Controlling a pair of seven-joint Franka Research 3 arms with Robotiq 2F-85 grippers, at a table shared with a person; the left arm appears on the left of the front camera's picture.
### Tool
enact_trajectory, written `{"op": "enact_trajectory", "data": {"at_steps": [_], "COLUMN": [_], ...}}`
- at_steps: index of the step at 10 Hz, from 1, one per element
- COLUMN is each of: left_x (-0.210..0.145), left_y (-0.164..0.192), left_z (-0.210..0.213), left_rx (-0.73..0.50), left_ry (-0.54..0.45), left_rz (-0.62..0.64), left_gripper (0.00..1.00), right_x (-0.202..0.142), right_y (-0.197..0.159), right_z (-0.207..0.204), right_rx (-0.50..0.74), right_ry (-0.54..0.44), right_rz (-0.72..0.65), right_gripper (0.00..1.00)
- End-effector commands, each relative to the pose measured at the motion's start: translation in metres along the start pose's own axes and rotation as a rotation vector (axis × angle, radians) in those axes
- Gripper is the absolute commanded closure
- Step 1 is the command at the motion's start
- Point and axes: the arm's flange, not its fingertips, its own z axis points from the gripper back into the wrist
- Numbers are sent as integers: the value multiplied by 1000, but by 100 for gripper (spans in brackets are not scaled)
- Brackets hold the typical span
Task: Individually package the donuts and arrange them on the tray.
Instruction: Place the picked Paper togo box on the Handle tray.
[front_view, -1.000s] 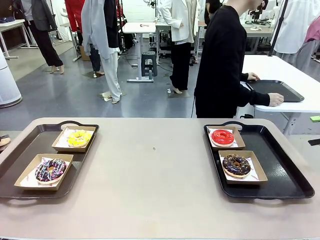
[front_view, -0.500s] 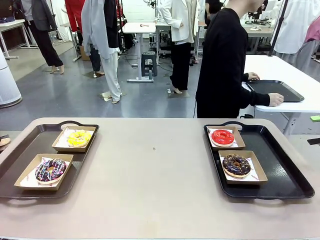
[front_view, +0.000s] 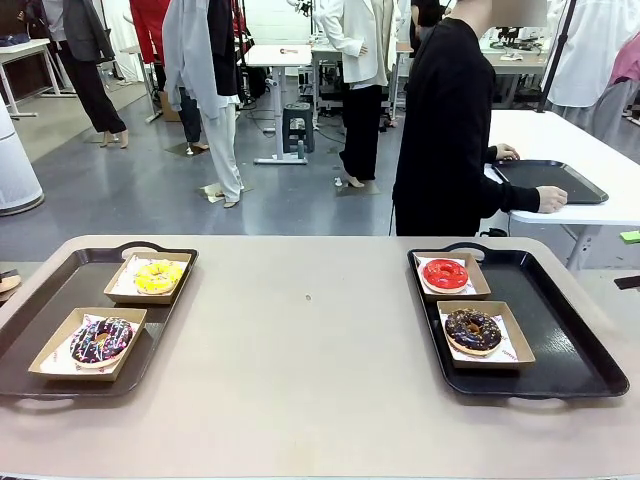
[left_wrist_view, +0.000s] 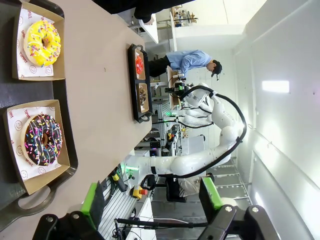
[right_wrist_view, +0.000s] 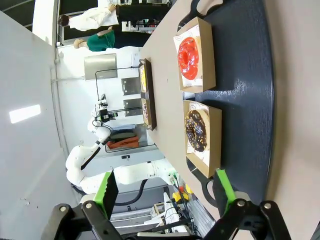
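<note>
Two black trays lie on the table. On the left tray (front_view: 45, 290) a yellow-iced donut (front_view: 159, 276) and a chocolate donut with sprinkles (front_view: 101, 340) each sit in an open cardboard box. The right tray (front_view: 560, 340) carries a red-iced donut (front_view: 445, 273) and a dark chocolate donut (front_view: 473, 331), boxed the same way. My left gripper (left_wrist_view: 151, 200) hangs open off the table's end, well away from the yellow donut (left_wrist_view: 42, 43) and sprinkled donut (left_wrist_view: 43, 139). Just as far from the red donut (right_wrist_view: 189, 56) and dark donut (right_wrist_view: 196, 130), my right gripper (right_wrist_view: 166, 192) is open with nothing in it.
A person in black (front_view: 445, 130) stands at the far side, turned to a white table with another black tray (front_view: 555, 180). The tan tabletop (front_view: 310, 340) between the two trays is bare. Other people stand farther back.
The person in black has edged slightly to the right. Donuts, boxes and trays have not moved.
</note>
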Motion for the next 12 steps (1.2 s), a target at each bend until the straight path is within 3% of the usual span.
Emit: {"op": "enact_trajectory", "data": {"at_steps": [1, 12], "left_x": [-1, -1], "left_y": [-2, -2], "left_z": [1, 1], "left_rx": [-6, -6], "left_ry": [-3, -3], "left_rz": [-8, -8], "left_gripper": [0, 0], "right_x": [-4, -4], "right_y": [2, 2], "right_z": [-1, -1], "right_rx": [-14, -14], "right_ry": [3, 3], "right_rz": [-20, -20], "right_gripper": [0, 0]}}
